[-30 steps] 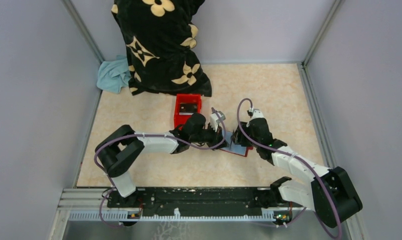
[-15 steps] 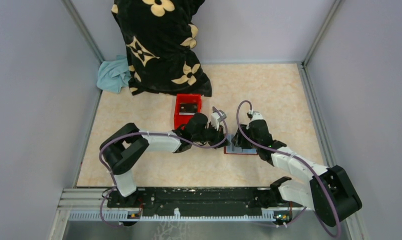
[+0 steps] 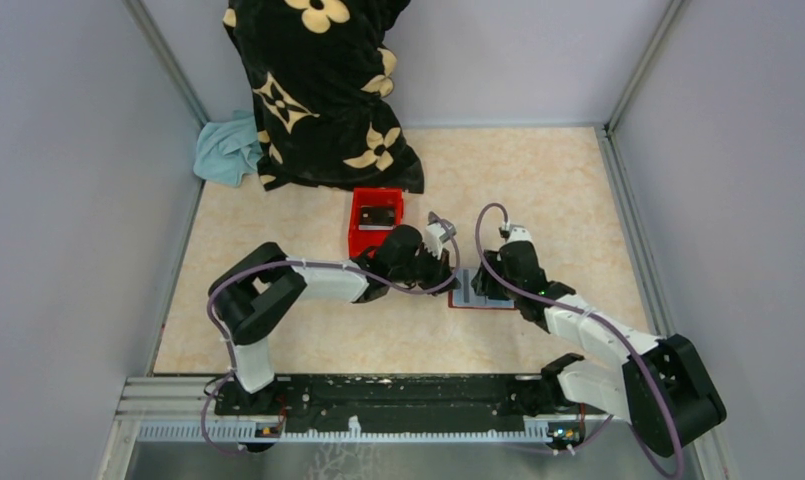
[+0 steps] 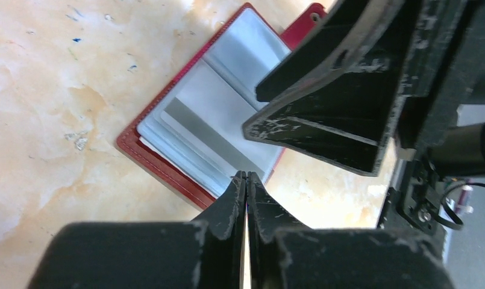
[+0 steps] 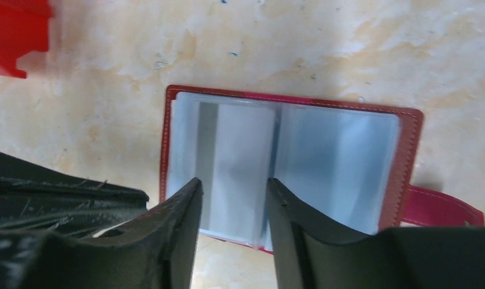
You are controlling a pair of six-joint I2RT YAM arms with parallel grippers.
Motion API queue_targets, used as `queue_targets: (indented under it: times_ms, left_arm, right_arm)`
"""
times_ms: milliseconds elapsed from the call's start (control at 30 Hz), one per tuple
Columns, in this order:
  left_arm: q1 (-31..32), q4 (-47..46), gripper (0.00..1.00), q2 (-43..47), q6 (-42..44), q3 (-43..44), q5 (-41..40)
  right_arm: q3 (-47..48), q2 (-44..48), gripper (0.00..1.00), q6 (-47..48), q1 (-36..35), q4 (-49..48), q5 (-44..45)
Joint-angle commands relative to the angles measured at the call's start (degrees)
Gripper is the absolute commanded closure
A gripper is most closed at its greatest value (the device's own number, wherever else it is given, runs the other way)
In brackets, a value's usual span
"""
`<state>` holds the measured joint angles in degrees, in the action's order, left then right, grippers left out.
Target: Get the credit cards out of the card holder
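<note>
The dark red card holder (image 3: 475, 296) lies open and flat on the table between my two grippers. Its pale blue-grey cards and sleeves (image 5: 240, 150) fill both halves inside the red rim (image 5: 410, 150). My left gripper (image 4: 246, 176) is shut, its tips just short of the holder's left edge; I cannot tell whether a card is pinched. It shows at the holder's left side in the top view (image 3: 446, 268). My right gripper (image 5: 232, 186) is open, its fingers straddling the left page just above it; it shows in the top view too (image 3: 488, 285).
A bright red open box (image 3: 376, 222) stands just behind the left gripper; its corner shows in the right wrist view (image 5: 17, 30). A black flowered cloth (image 3: 318, 90) and a teal cloth (image 3: 226, 150) lie at the back left. The holder's strap (image 5: 444, 208) sticks out at its right.
The holder's raised page has come down and it now lies flat. My left arm has shifted slightly right. The right gripper has moved slightly.
</note>
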<state>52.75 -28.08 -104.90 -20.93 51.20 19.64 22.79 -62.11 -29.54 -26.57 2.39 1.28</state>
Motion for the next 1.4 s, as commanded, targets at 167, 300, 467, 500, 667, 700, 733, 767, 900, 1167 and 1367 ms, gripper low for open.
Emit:
queue_targets:
  times_ms: [167, 300, 467, 500, 667, 700, 733, 767, 900, 1167, 1367]
  left_arm:
    - [0.2, 7.3, 1.00, -5.5, -0.2, 5.7, -3.7]
    - [0.2, 8.5, 1.00, -5.8, -0.3, 5.8, -5.9]
    - [0.2, 9.3, 1.00, -6.8, -0.5, 6.6, -6.0]
    - [0.2, 9.3, 1.00, -7.0, -0.7, 6.8, -5.7]
    - [0.2, 9.1, 1.00, -7.9, -1.3, 7.5, -5.2]
    - [0.2, 9.2, 1.00, -8.2, -1.3, 7.8, -5.2]
    - [0.2, 9.3, 1.00, -8.5, -1.4, 8.2, -5.0]
    - [0.3, 9.4, 1.00, -8.7, -1.6, 8.4, -4.8]
    - [0.3, 8.9, 1.00, -8.9, -2.3, 8.5, -3.8]
    - [0.5, 8.1, 1.00, -7.6, -3.2, 8.6, -2.3]
    - [1.0, 8.9, 1.00, -6.0, -2.8, 9.4, -2.6]
  right_arm:
    - [2.2, -1.4, 0.79, -1.1, 1.1, 1.9, 6.3]
    - [1.0, -1.6, 0.85, -1.9, 1.6, 0.3, 5.6]
    - [1.0, -2.0, 0.93, -1.4, 2.3, 0.3, 5.0]
    - [0.9, -2.2, 0.95, -1.3, 2.4, 0.1, 4.9]
    - [-0.2, -4.1, 1.00, -1.5, 2.4, -1.9, 2.8]
    - [-0.6, -4.4, 1.00, -1.6, 2.4, -2.4, 2.2]
    - [-0.9, -4.7, 1.00, -1.8, 2.4, -2.9, 1.8]
    - [-1.0, -4.8, 1.00, -1.8, 2.4, -3.3, 1.5]
    - [-1.3, -5.3, 1.00, -2.0, 2.4, -4.1, 1.0]
    - [-1.8, -6.3, 1.00, -2.2, 2.4, -5.3, 0.2]
    - [-1.8, -6.5, 1.00, -2.6, 2.4, -5.8, -0.1]
